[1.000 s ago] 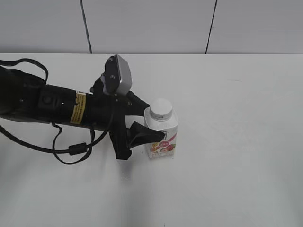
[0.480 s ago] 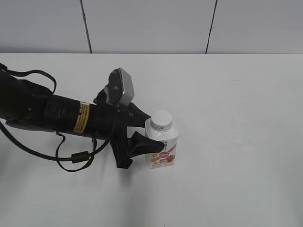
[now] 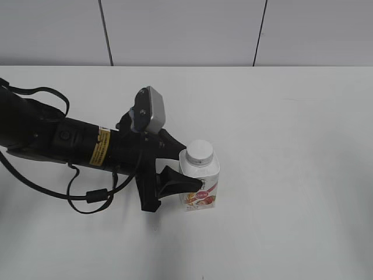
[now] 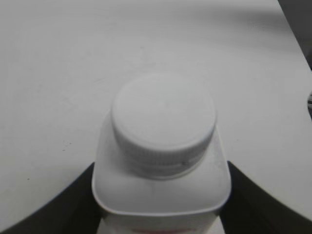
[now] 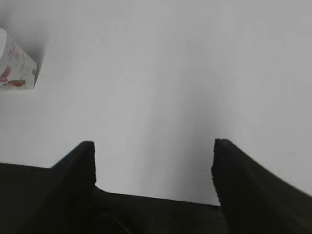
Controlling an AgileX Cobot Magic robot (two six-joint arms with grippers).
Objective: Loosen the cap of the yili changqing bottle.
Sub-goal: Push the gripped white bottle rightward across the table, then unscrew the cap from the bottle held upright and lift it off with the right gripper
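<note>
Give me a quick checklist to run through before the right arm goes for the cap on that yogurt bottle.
1. Bottle upright on the table: ok.
2. Left gripper clamped on the bottle body: ok; fingers flank both sides.
3. Cap seated and unobstructed from above: ok.
4. Right gripper open: ok.
5. Right gripper lined up over the cap: not ok; the bottle sits at its view's far left edge.

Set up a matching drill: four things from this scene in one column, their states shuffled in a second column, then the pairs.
1. cap
2. yili changqing bottle
3. left claw
4. right claw

A. open over bare table
B. standing upright
C. clamped on the bottle's body
D. seated on the neck

Pairs: 1-D, 2-B, 3-C, 4-A
</note>
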